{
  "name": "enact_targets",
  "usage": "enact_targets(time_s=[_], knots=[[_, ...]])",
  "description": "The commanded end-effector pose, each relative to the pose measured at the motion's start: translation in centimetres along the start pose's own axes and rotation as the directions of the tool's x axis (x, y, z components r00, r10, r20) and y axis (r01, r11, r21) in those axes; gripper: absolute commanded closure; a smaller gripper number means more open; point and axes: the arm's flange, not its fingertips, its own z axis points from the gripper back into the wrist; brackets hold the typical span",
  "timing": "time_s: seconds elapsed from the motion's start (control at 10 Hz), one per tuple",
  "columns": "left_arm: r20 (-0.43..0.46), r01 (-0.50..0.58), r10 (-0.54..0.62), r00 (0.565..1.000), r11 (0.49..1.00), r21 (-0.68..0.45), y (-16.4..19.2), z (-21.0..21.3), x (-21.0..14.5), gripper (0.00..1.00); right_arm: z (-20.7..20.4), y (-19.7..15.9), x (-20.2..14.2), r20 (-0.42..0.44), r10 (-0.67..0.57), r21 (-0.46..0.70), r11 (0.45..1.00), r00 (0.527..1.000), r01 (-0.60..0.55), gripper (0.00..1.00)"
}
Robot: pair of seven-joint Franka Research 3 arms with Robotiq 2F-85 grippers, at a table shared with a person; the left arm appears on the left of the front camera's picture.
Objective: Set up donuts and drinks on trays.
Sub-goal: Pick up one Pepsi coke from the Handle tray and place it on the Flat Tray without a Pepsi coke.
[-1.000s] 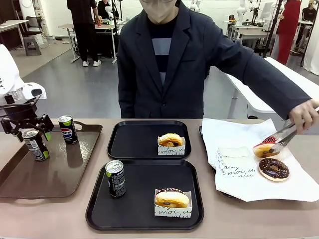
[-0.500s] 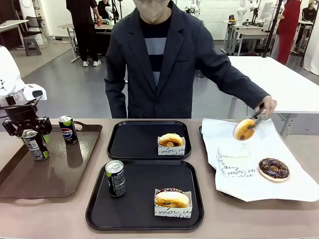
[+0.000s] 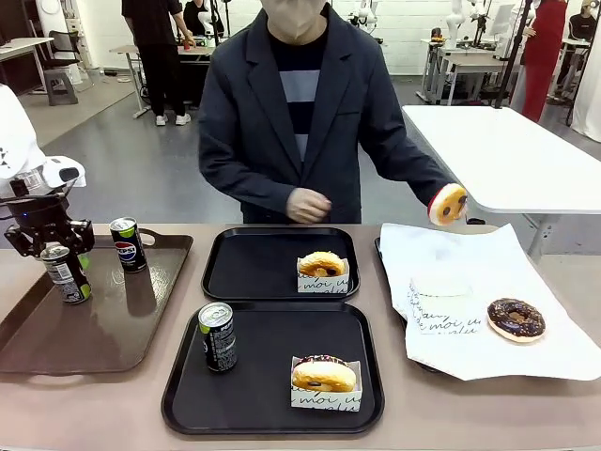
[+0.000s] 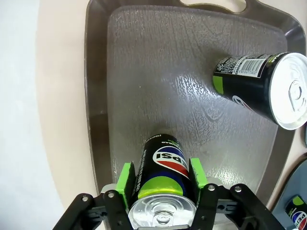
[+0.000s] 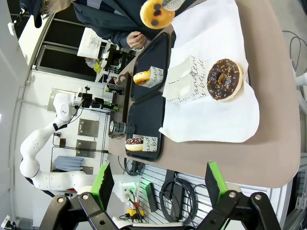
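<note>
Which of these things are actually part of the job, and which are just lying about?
Job: far tray, near tray, far donut, near donut, chocolate donut, person's donut, tray can, held can in left gripper.
Lying about: brown tray, third can, paper.

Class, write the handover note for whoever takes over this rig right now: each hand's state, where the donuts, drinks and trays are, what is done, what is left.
Left hand: shut on a black can with green marks standing on the brown tray; a blue-logo Pepsi can stands beside it.
Right hand: open, empty.
Near black tray: second black can and sprinkled donut; done.
Far black tray: golden donut, no drink.
The person holds a lifted donut in the air; a chocolate donut lies on the white paper.
Left: probably carry the gripped can to the far tray.
</note>
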Motion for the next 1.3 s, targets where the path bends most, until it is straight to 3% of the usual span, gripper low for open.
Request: enact_targets(time_s=[0.0,0.1,0.2,0.4,0.6,1.1,1.2], knots=[[-0.008,-0.016,0.017,1.000,1.000,0.016,-0.3,2.2,-0.2,1.00,0.0,0.1,0.4,0.019,0.013,0.031,0.999,1.000,-0.014,0.00],[-0.043,-0.015,0.016,0.999,1.000,0.022,-0.8,3.7,-0.9,1.00,0.0,0.1,0.4,0.019,0.013,0.031,0.999,1.000,-0.014,0.00],[-0.093,-0.004,0.007,0.996,0.999,0.036,-1.6,5.8,-2.0,0.51,0.0,0.1,0.4,0.019,0.013,0.031,0.999,1.000,-0.014,0.00],[-0.133,0.045,-0.039,0.990,0.998,0.046,-3.1,10.5,-5.2,0.51,0.0,0.1,0.4,0.019,0.013,0.031,0.999,1.000,-0.014,0.00],[-0.099,0.094,-0.091,0.991,0.995,0.026,-3.6,13.0,-7.4,0.51,0.0,0.1,0.4,0.019,0.013,0.031,0.999,1.000,-0.014,0.00],[-0.122,0.071,-0.068,0.990,0.997,0.021,-3.7,12.3,-7.1,0.51,0.0,0.1,0.4,0.019,0.013,0.031,0.999,1.000,-0.014,0.00],[-0.131,0.080,-0.077,0.988,0.997,0.020,-3.8,12.5,-7.5,0.43,0.0,0.1,0.4,0.019,0.013,0.031,0.999,1.000,-0.014,0.00]])
